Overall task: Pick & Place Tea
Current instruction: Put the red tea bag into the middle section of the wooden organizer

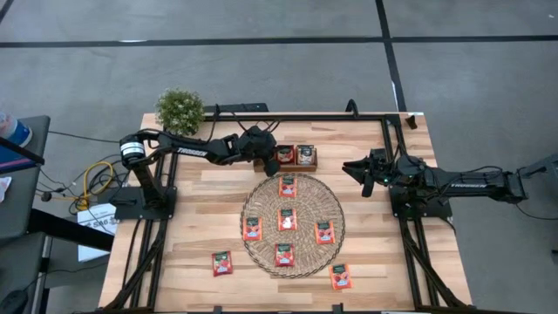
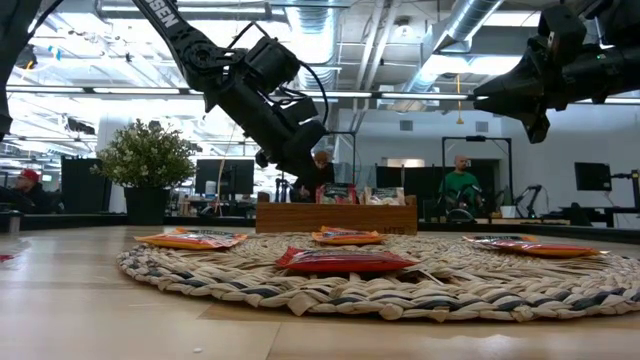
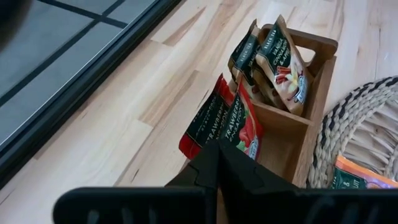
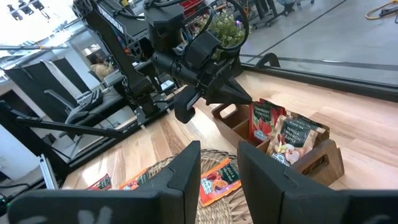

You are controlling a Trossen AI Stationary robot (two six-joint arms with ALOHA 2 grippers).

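the left arm reaches across the table, its left gripper (image 1: 270, 160) closed on a red tea sachet just above the wooden tray (image 1: 296, 165), with another standing directly ahead. the right gripper (image 1: 357, 170) hangs well apart, fingers parted, seemingly holding nothing.

Wooden surface (image 1: 366, 253), pale planks. Round woven mat (image 1: 336, 202) lies at its centre. Small wooden compartment tray (image 1: 296, 165) sits just beyond the mat's far edge. Potted plant (image 1: 180, 110) at far left corner. Grey floor (image 1: 261, 70) around.
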